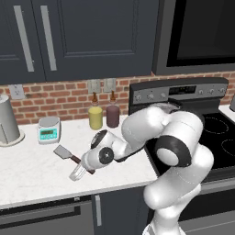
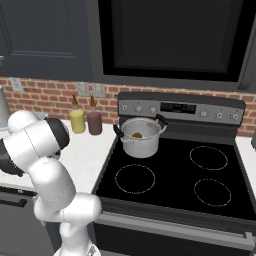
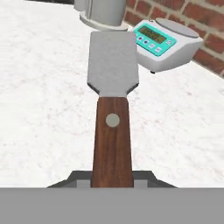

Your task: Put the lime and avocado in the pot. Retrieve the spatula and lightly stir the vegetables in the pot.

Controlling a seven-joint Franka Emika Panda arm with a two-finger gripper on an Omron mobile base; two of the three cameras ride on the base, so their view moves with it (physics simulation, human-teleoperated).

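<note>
The spatula (image 3: 113,109) lies low over the white tabletop (image 1: 32,170), its grey blade pointing away from the robot toward the kitchen scale (image 1: 48,129). The pincer (image 1: 79,172) is clenched on the end of the brown handle, which runs straight out between the two finger tips in the hand view. Gripping the far end of the handle leaves the full blade free, which suits reaching down into a deep vessel for stirring.

Relative to the spatula, the pot (image 2: 139,136) stands well apart, on the rear burner of the stove (image 2: 170,185). A brownish item inside it appears to be the avocado (image 2: 137,135); the lime cannot be made out. Judged from this, loading is done and retrieval is in progress.

Behind the spatula, two bottles (image 1: 103,115) stand against the brick wall.
</note>
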